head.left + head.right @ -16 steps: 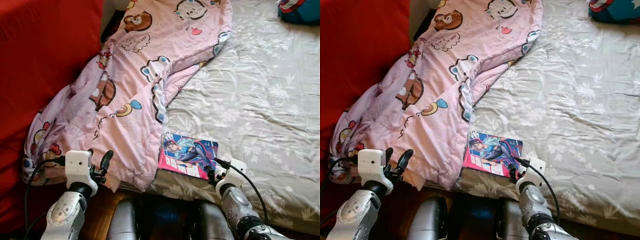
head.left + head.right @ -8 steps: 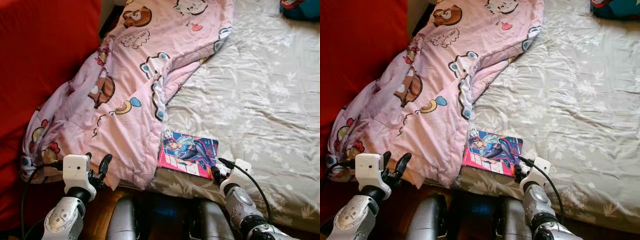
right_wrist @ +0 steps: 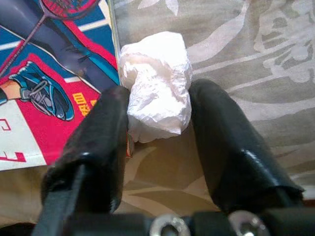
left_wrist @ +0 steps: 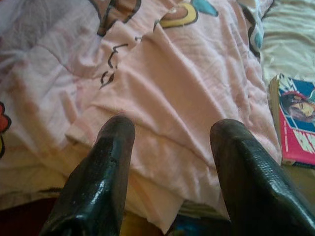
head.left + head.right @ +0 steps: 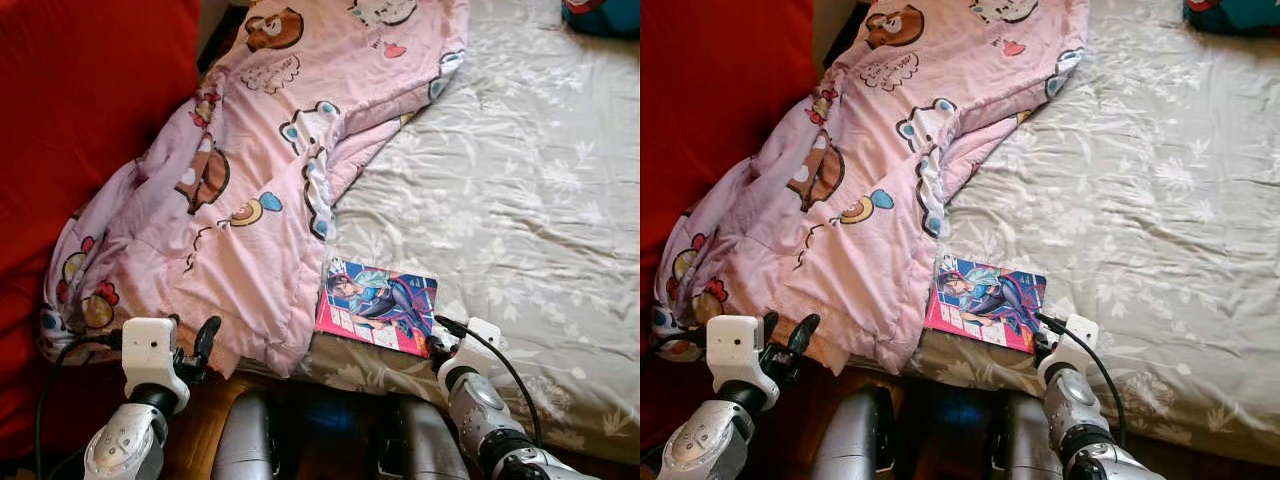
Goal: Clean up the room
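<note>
Item 1: crumpled white tissue wad (image 3: pixel 156 84), lying on the grey floral bedsheet (image 5: pixel 520 200) at the near edge of the bed, touching the corner of the glossy pink-and-blue comic book (image 5: pixel 378 308). I have the right gripper (image 3: pixel 157 115) straddling it, its 2 black fingers (image 3: pixel 224 147) spread and set on either side, both pressing on the paper, the wad held between them.

Handling note, my judgement: I should keep my grip gentle and squarely on the wad's middle. It is soft and light, so it will compress and could slip out sideways if only a fold is nipped. I must keep the finger nearest the comic book from catching its cover, and keep the tips from dragging sheet fabric into the pinch.

Appearance: bright white, creased and lumpy, roughly fist-shaped, thin paper with sharp folds, no stain that I can see.

Item 2: pink cartoon-print quilt (image 5: pixel 250 170), bunched along the bed's left side beside the red wall panel (image 5: pixel 80 110), its hem hanging over the edge.

Item 3: left gripper (image 4: pixel 170 132), fingers apart and empty, aimed at the quilt hem.
</note>
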